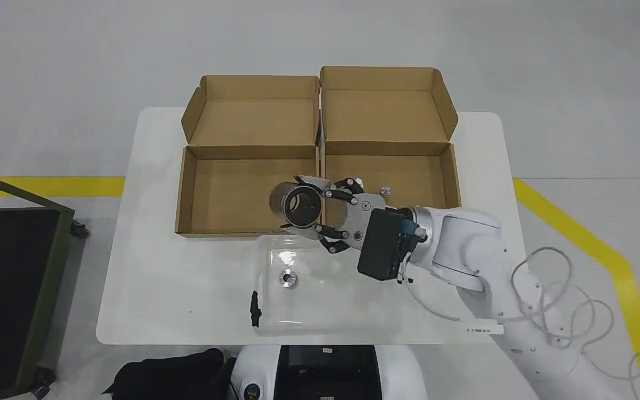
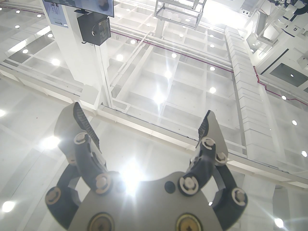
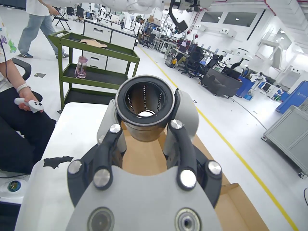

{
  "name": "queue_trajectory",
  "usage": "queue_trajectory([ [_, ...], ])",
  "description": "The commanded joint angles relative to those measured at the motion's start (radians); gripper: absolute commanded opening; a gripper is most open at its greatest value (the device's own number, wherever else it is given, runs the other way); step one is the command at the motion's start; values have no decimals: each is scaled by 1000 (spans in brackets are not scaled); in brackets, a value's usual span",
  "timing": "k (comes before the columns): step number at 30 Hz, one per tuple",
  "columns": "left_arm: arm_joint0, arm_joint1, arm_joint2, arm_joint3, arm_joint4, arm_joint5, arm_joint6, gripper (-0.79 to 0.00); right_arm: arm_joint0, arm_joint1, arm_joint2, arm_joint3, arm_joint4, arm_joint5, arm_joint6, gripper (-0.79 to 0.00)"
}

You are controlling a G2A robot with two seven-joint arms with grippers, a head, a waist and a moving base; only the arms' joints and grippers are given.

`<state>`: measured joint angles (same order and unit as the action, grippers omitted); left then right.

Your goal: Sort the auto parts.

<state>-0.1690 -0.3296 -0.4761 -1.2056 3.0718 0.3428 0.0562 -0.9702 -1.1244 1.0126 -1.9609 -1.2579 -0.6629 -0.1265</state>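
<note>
My right gripper [image 1: 310, 207] [image 3: 145, 114] is shut on a metal cylindrical bushing [image 1: 295, 203] [image 3: 145, 106] with a hollow bore and rows of small balls inside. It holds the bushing with its bore facing up over the near right corner of the left cardboard box [image 1: 215, 190] [image 3: 142, 155]. A clear plastic tray [image 1: 330, 300] lies at the table's front, with a small round metal part [image 1: 287, 279] inside and a black part [image 1: 255, 305] at its left edge. My left gripper [image 2: 144, 126] is open with nothing between its fingers, pointing at the ceiling.
Two open cardboard boxes stand side by side at the back, the right cardboard box [image 1: 400, 175] beside the left one, both with lids folded back. A green cart [image 3: 96, 73] stands beyond the table's end. A seated person's hand [image 3: 26, 102] holds a controller.
</note>
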Motion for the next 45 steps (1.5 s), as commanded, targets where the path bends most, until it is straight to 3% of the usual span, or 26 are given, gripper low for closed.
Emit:
queue_trajectory([
  [1,0,0,0,0,0,0,0,0,6,-1,9,-4,-16,9,-24,-785],
  [26,0,0,0,0,0,0,0,0,-5,-19,31,-4,-97,75,-209,-785],
  [31,0,0,0,0,0,0,0,0,-15,-24,3,24,-97,66,-172,-785],
  [45,0,0,0,0,0,0,0,0,101,-68,-119,252,-13,66,-11,-785],
])
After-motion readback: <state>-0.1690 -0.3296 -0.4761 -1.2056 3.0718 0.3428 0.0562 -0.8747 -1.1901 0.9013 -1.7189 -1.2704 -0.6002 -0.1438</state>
